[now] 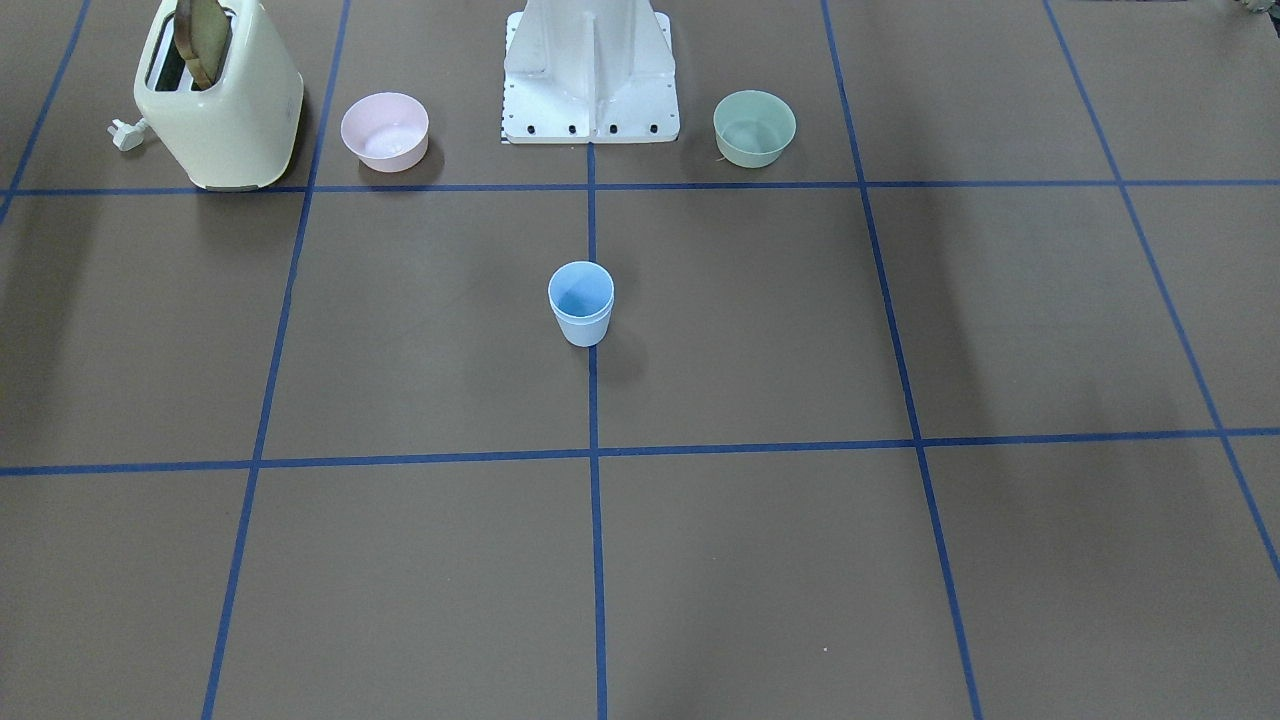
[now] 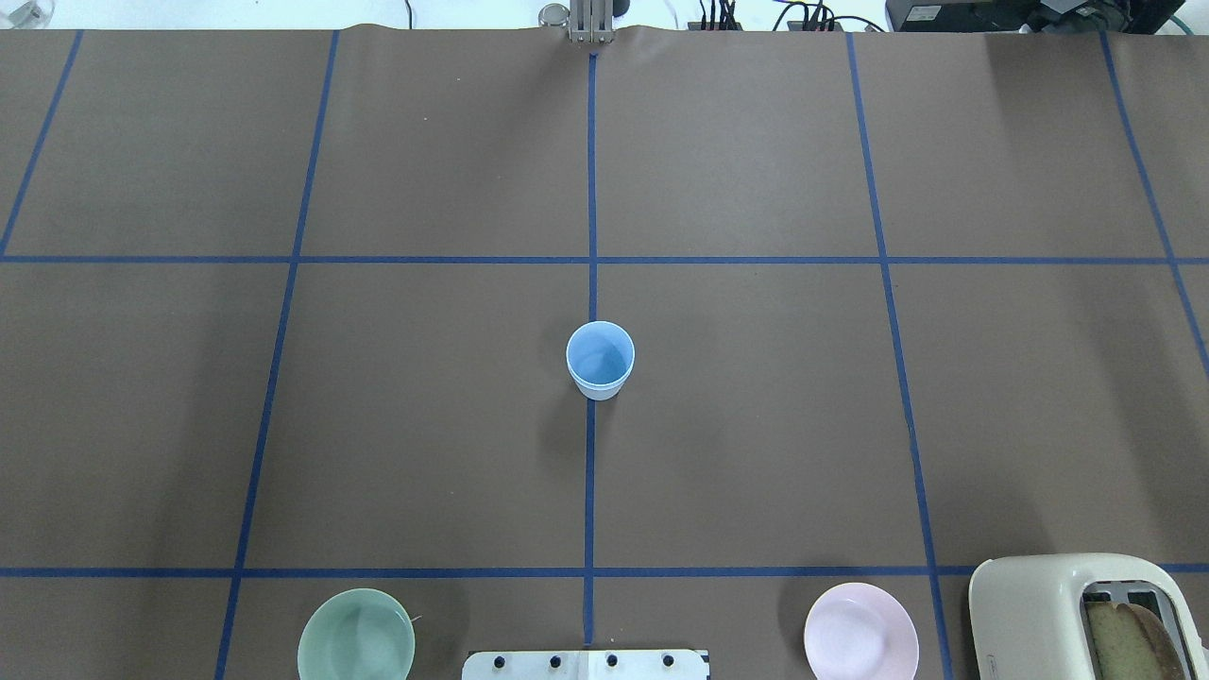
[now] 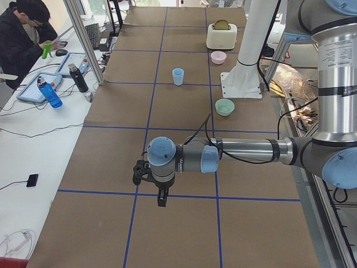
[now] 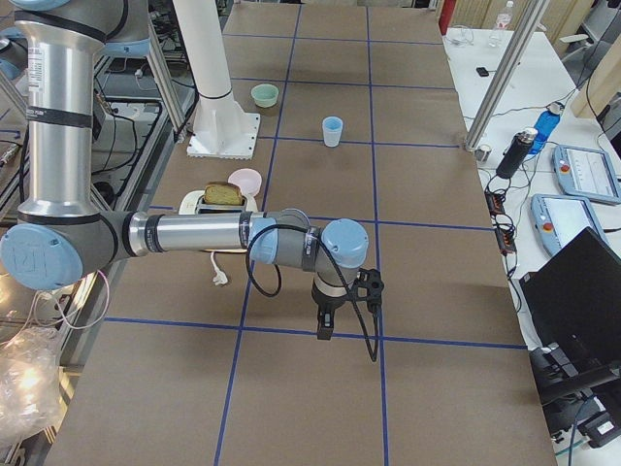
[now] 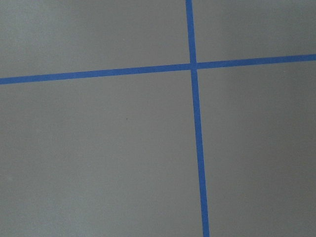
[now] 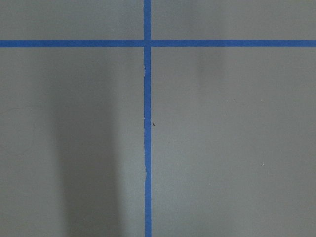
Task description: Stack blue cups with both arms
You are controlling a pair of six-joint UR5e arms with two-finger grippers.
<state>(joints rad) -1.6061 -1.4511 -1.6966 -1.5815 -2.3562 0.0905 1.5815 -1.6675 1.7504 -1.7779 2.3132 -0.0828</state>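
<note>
1. Under everything, the big brown table (image 1: pixel 800 560) is lying flat, and blue tape lines (image 1: pixel 597 560) are crossing it to make squares.
2. At the robot's edge of the table, the white base column (image 1: pixel 590 70) is standing upright. Every place below is told from this column.
3. The left arm (image 3: pixel 245 151) is reaching out low over the table, well apart from the column, toward the table end on the robot's left. The left gripper (image 3: pixel 161 200) is pointing down and hanging above the paper near a blue line. I cannot tell if its jaws are spread or pressed together.
4. The right arm (image 4: pixel 194 233) is reaching out the same way, well apart from the column, toward the robot's right. The right gripper (image 4: pixel 325 330) is pointing down above the paper, close to a blue line. I cannot tell how its jaws are standing either.
5. The cream toaster (image 1: pixel 225 110) is sitting on the column's right side, past the pink bowl. A slice of bread (image 1: pixel 200 40) is poking out of one slot.
6. The pink bowl (image 1: pixel 385 130) is sitting near the column on the robot's right.
7. The green bowl (image 1: pixel 754 127) is sitting near the column on the robot's left.
8. The blue cups (image 1: pixel 581 303) are standing straight out in front of the column, on the blue line running out from it. One is sitting inside the other, open ends up, with two rims showing close together. Both grippers are hanging well apart from them.
</note>
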